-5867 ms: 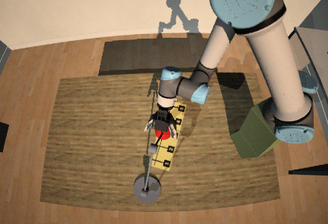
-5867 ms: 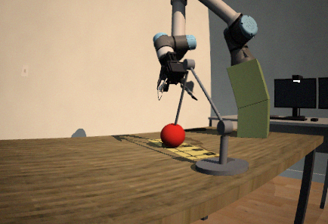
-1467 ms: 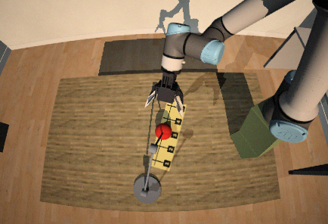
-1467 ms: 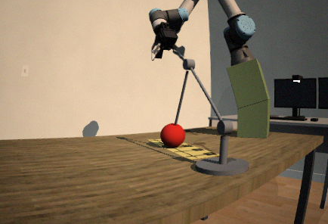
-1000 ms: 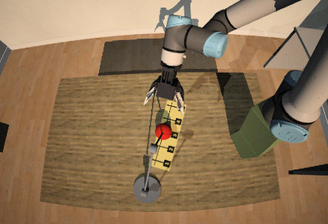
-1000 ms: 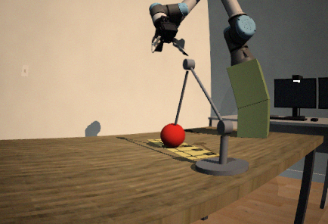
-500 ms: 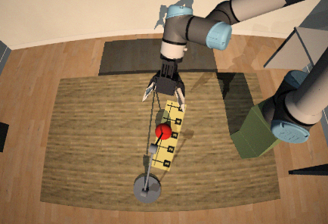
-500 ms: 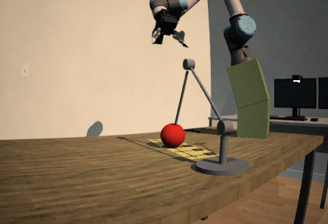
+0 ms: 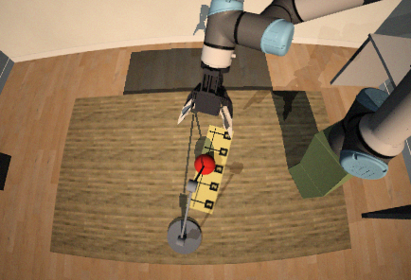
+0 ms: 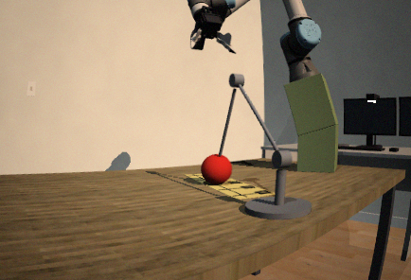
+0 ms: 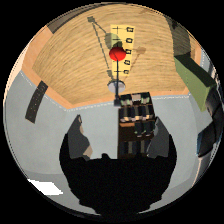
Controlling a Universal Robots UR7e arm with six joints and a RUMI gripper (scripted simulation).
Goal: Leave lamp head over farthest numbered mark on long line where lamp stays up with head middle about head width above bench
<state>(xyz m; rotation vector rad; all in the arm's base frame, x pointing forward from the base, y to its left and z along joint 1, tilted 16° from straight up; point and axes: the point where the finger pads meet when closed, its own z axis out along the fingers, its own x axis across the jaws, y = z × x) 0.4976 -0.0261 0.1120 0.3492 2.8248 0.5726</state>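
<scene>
On the wooden counter (image 10: 95, 218) one lamp stood, its red head (image 10: 216, 168) resting low at the middle of one yellow marked strip (image 10: 237, 190), at 10 o'clock from its grey round base (image 10: 278, 207). Its two thin rods met at an elbow joint (image 10: 236, 79) directly above. At 11 o'clock above that elbow the hand (image 10: 211, 41) hung spread and empty, with one green block (image 10: 312, 123) and two dark monitors (image 10: 369, 115) at 3 o'clock.

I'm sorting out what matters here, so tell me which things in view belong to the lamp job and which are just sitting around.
Part of the job:
- lamp's red head
- lamp's elbow joint
- lamp's round base
- yellow strip of numbered marks
- the hand, open and empty, above the lamp

Just there:
- green block
- monitors on the side desk
- wall plate
</scene>
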